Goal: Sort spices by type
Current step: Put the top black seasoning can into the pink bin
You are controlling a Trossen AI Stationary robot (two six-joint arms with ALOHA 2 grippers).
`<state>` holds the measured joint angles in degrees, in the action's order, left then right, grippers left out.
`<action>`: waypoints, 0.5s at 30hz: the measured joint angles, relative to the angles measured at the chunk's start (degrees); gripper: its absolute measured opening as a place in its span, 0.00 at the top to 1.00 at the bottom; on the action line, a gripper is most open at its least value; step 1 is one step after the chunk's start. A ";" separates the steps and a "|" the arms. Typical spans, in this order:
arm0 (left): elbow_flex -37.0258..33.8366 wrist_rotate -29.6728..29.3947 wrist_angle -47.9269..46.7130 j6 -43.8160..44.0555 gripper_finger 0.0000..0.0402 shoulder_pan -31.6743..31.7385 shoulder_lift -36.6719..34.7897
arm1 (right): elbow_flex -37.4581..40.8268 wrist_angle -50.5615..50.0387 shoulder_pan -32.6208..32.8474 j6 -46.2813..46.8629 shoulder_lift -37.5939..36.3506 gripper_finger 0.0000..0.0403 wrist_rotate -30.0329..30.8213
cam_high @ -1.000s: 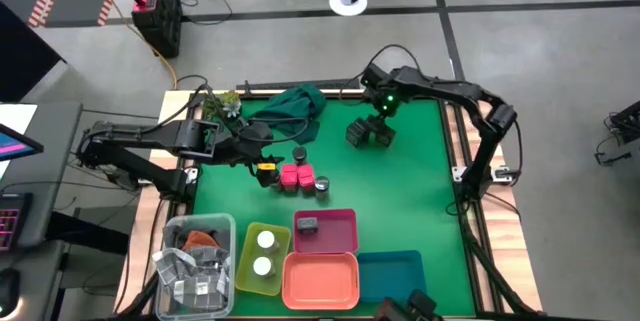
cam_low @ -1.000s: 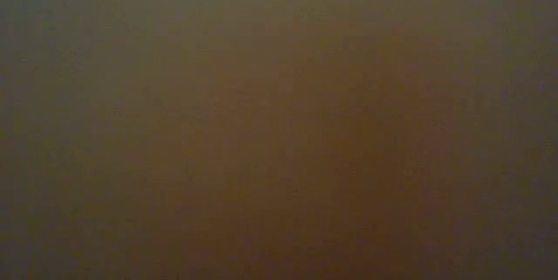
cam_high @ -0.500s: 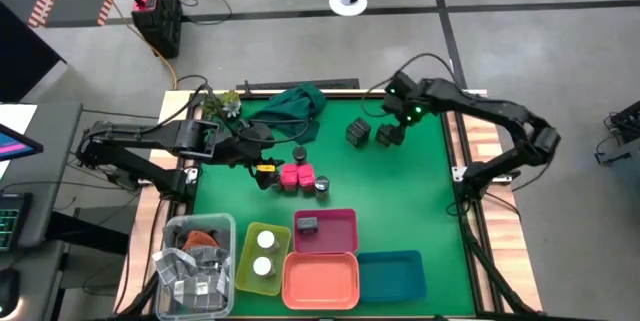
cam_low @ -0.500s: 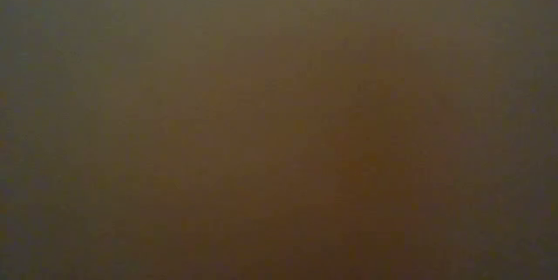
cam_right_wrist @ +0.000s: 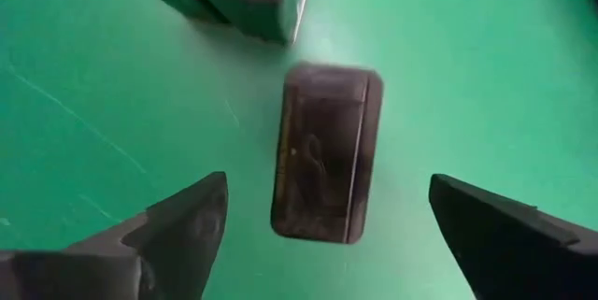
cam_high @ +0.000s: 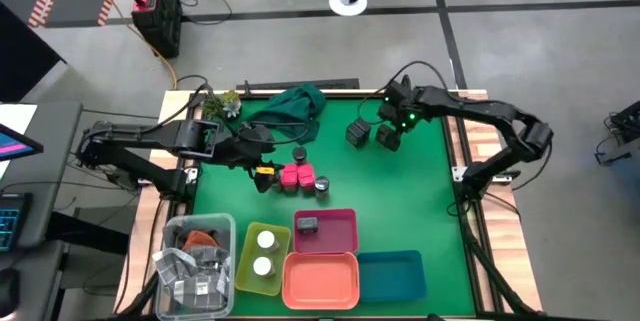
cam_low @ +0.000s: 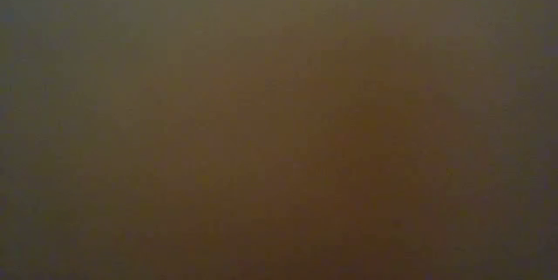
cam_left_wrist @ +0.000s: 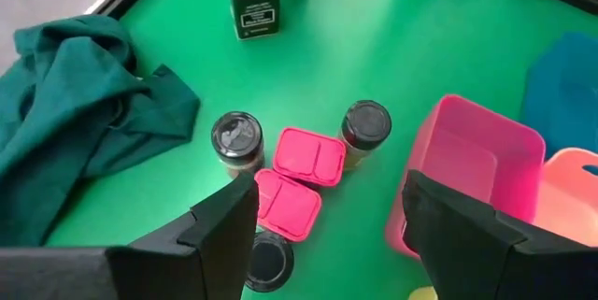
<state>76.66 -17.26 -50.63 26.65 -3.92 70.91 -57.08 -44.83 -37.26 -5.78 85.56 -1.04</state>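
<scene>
Your right hand (cam_right_wrist: 322, 235) is over the far right of the bench (cam_high: 420, 211), fingers spread wide and empty, right above a dark grey box (cam_right_wrist: 326, 153) standing upright on the green mat; two more grey boxes sit just beside it. Left hand (cam_left_wrist: 322, 230) hovers over the middle cluster, fingers apart, gripping nothing. Below it: two pink blocks (cam_left_wrist: 308, 155) touching each other, dark round jars (cam_left_wrist: 236, 137) close around them. Pink tray (cam_high: 338, 231) holds one grey box, yellow tray (cam_high: 247, 258) two white-lidded jars (cam_high: 264, 254). Green cloth (cam_high: 290, 109) lies at the far edge. Low view shows nothing.
</scene>
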 joint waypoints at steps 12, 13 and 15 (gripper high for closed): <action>0.00 0.53 0.00 -0.02 0.37 0.00 0.00 | 0.02 2.79 -0.24 -1.93 4.75 0.23 0.02; 0.00 0.53 0.00 -0.02 0.37 0.00 0.00 | 0.02 2.88 -0.23 -2.10 4.67 0.26 0.00; 0.00 0.57 0.00 -0.02 0.37 0.00 0.00 | 0.02 2.84 -0.33 -2.37 4.48 0.31 0.00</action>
<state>76.66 -16.69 -50.63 26.63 -3.92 70.91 -57.06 -42.00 -37.58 -8.16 90.03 -1.04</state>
